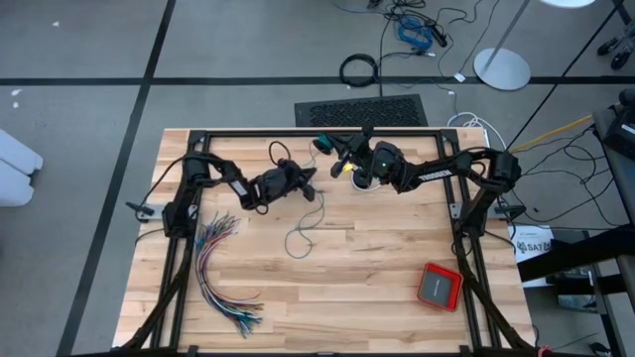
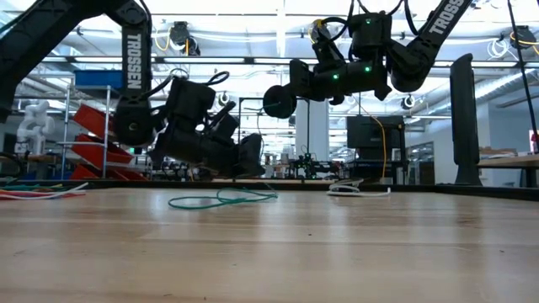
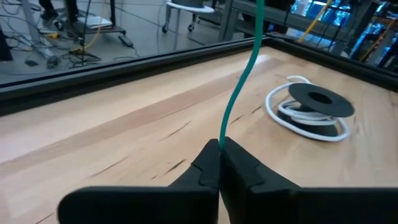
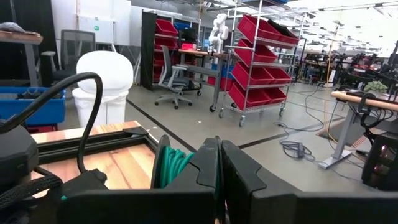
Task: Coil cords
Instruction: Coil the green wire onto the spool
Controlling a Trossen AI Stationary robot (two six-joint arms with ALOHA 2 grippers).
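Note:
The teal-green cord runs between both grippers at the table's far middle. My left gripper (image 1: 312,181) is shut on it low over the table (image 3: 219,149). My right gripper (image 1: 335,154) is higher up and shut, with teal loops (image 4: 169,167) beside its fingers. The cord's free part (image 1: 303,233) lies slack on the wood and also shows in the low view (image 2: 221,199). The white cord (image 1: 364,184), wound on a black spool, lies flat on the table under the right arm. My left gripper pinches a single strand of the teal cord (image 3: 222,138) between its two fingertips. The cord leaves the fingers in a nearly straight line, rising toward the right gripper (image 3: 256,25). My right gripper is shut on the rim of the teal cord's black spool. Several loops (image 4: 168,163) are wound on the spool beside one finger, clear of the table. The fingers hide the pinched spot.
A fanned bundle of many-coloured wires (image 1: 223,278) lies near the left edge. A red-orange box (image 1: 440,286) sits at the near right. The black frame rail (image 1: 298,132) borders the far edge. A thick black cable ring (image 1: 359,69) lies on the floor beyond.

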